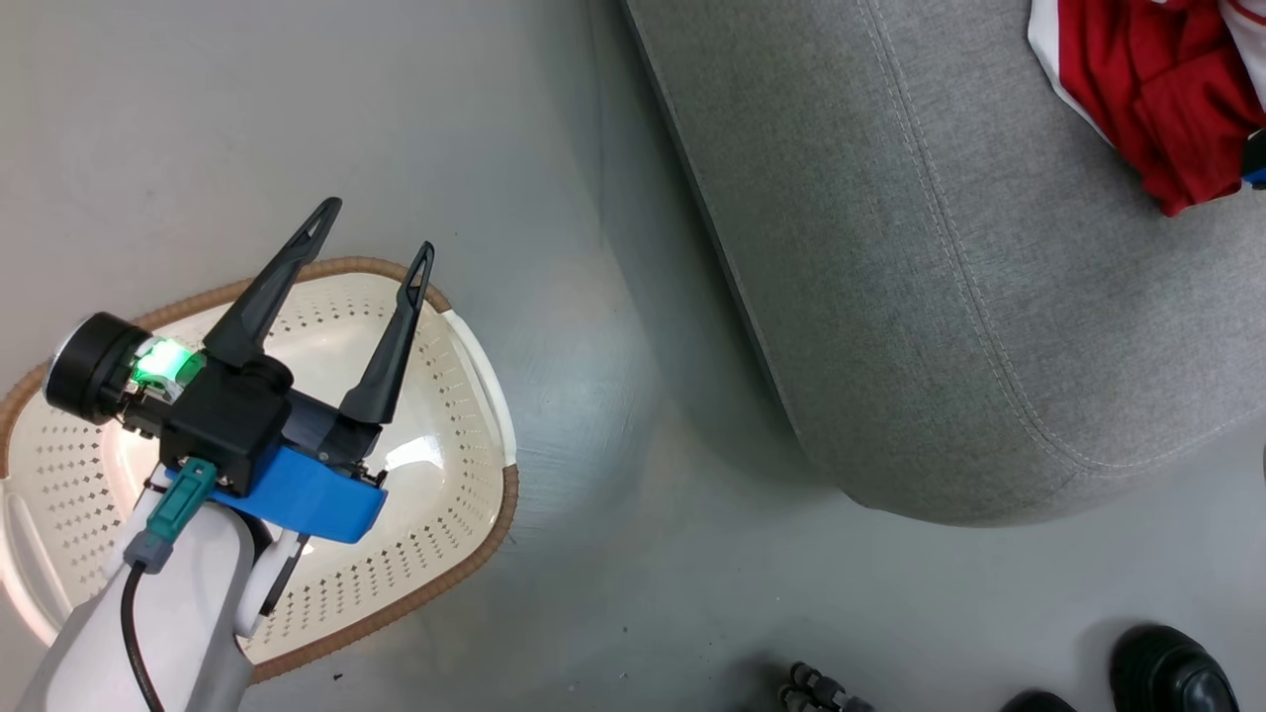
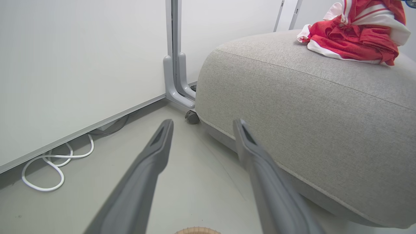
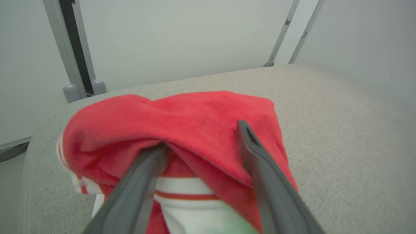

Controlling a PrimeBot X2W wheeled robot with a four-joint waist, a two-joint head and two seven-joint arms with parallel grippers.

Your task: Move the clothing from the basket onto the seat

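Wide apart stood the left jaws, hanging above the basket (image 1: 450, 396), which sat on the floor (image 1: 643, 593) just beside the rounded corner of the seat (image 1: 940, 297). The right jaws were spread wide too, down in the heap of red clothing (image 1: 1157, 89); a fold lay draped over one finger (image 3: 139, 182), and the other rested against the cloth. That clothing lay on the seat, well apart from the basket. Someone's black shoes (image 1: 1172, 672) stood nearby.
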